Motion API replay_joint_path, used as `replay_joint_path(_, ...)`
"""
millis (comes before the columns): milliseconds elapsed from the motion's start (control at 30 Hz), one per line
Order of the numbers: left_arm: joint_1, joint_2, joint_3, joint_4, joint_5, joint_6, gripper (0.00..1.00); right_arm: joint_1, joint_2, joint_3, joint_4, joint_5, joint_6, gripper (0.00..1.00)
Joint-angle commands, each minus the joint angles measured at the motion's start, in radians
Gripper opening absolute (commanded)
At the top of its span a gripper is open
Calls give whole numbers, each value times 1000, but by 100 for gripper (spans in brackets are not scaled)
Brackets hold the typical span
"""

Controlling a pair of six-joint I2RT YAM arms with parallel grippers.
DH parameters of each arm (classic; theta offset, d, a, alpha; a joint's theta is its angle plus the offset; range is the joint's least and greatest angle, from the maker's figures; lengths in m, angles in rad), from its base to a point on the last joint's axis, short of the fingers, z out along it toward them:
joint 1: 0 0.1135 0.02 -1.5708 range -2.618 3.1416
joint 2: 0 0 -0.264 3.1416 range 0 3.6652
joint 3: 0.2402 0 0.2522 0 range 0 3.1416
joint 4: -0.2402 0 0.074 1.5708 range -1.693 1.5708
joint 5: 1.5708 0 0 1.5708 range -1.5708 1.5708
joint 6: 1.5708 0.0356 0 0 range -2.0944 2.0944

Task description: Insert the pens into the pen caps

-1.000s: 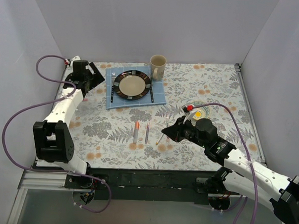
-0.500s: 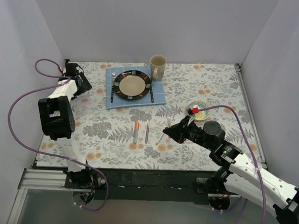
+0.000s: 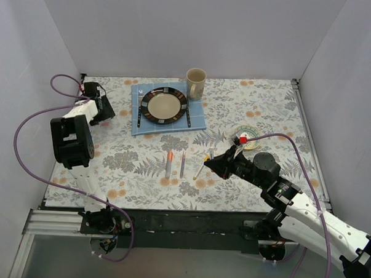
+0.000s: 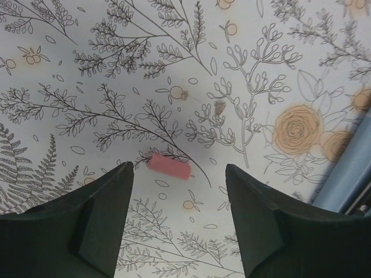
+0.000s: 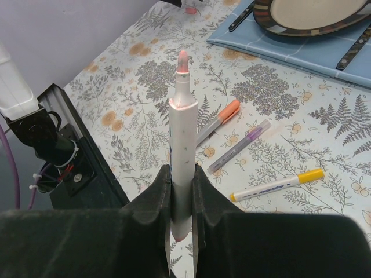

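My right gripper [image 3: 211, 165] [image 5: 182, 171] is shut on the pink pen [image 5: 183, 139], which stands up between the fingers with its uncapped pink tip pointing away. The orange pen [image 3: 169, 163] [image 5: 218, 121], purple pen [image 3: 182, 165] [image 5: 240, 147] and yellow pen [image 3: 201, 168] [image 5: 277, 185] lie side by side on the floral cloth just beyond it. My left gripper [image 3: 96, 108] [image 4: 178, 171] is open, low over the far left of the table. The pink cap [image 4: 168, 166] lies flat between its fingertips, untouched. The other caps do not clearly show.
A blue placemat [image 3: 150, 127] holds a dark-rimmed plate [image 3: 165, 105], a fork and a knife. A mug [image 3: 196, 83] stands behind it. A small round dish [image 3: 247, 135] sits at mid right. Purple cables loop beside both arms. Walls close three sides.
The left arm has folded back and its gripper has come down over the far left of the table. The right gripper has barely moved with the pink pen still in it.
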Motion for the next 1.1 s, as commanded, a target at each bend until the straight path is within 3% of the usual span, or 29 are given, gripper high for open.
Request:
replay_joint_path(0, 1, -4, -15, 12, -30, 91, 63, 5, -21, 2, 24, 21, -27, 1)
replay_joint_path(200, 1, 14, 2, 22, 22, 224, 63, 6, -8, 5, 27, 20, -24, 1)
replay_joint_path(533, 1, 80, 23, -14, 22, 210, 55, 6, -13, 18, 6, 41, -30, 1)
replay_joint_path(667, 1, 73, 19, -33, 26, 170, 28, 5, -16, 21, -1, 40, -28, 1)
replay_joint_path(767, 2, 39, 2, -73, 8, 103, 16, 6, -25, 30, -5, 38, -24, 1)
replay_joint_path(800, 1, 25, -7, -80, 3, 89, 7, 6, -27, 30, -7, 37, -22, 1)
replay_joint_path(900, 1, -39, -61, -120, -33, -8, 0, 5, -42, 36, -7, 31, -15, 1)
replay_joint_path(1067, 4, -183, -196, -143, 30, -293, 0, 6, -79, 38, -22, 6, 17, 1)
